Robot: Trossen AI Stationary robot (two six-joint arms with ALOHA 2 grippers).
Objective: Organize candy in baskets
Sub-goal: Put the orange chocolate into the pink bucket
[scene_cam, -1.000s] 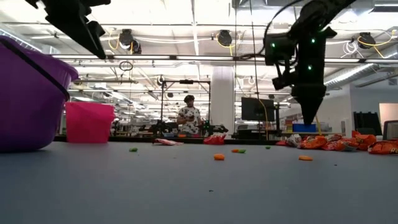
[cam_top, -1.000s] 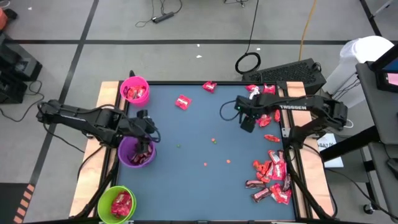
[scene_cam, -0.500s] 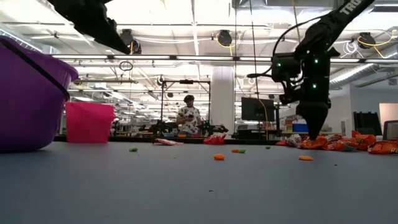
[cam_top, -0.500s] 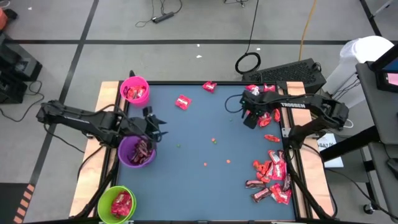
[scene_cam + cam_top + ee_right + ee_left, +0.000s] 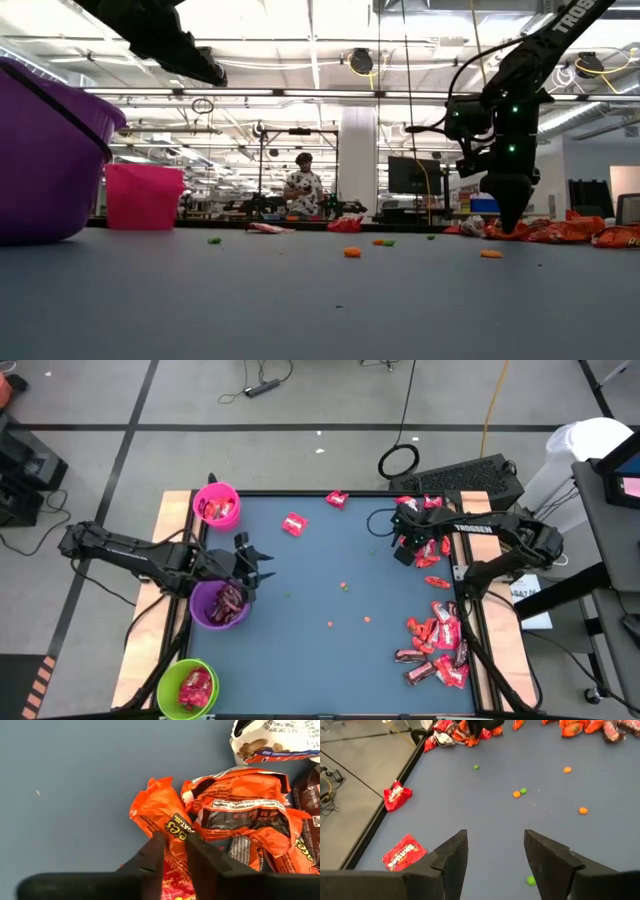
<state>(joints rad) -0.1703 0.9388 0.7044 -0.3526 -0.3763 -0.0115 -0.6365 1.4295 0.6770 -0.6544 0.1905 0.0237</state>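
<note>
Matte blue-grey and smooth, the table (image 5: 320, 650) is sitting inside a pale wooden border, with a bright workshop and a standing person (image 5: 303, 190) showing far behind it in the low view.

Compared with a second ago, the right gripper (image 5: 408, 548) has travelled toward the table's far right corner and dropped from mid-air down onto the candy heap (image 5: 425, 530) lying there. Its dark fingers (image 5: 155, 852), wide apart earlier, are now closing around a crinkled orange wrapper (image 5: 167, 820); the foil is sitting pinched in the narrow gap between them, glossy and creased, just beside more orange and dark brown packets.

The left gripper (image 5: 252, 568) has shifted as well: a second ago it was hanging directly over the purple basket (image 5: 220, 606), and now it is hovering just past that tub's rim, over bare table. Its blocky fingers (image 5: 452, 860) are standing well apart with nothing between them. The purple basket is holding dark wrapped pieces.

The pink basket (image 5: 216, 505) and the lime green basket (image 5: 187, 688), both smooth round plastic tubs, are each holding shiny red pieces. Two flat red packets (image 5: 293, 524) are lying near the far edge, and a bigger scatter of candy (image 5: 437, 645) is lying along the right side. Tiny round orange and green specks (image 5: 520, 792) are dotting the middle.
</note>
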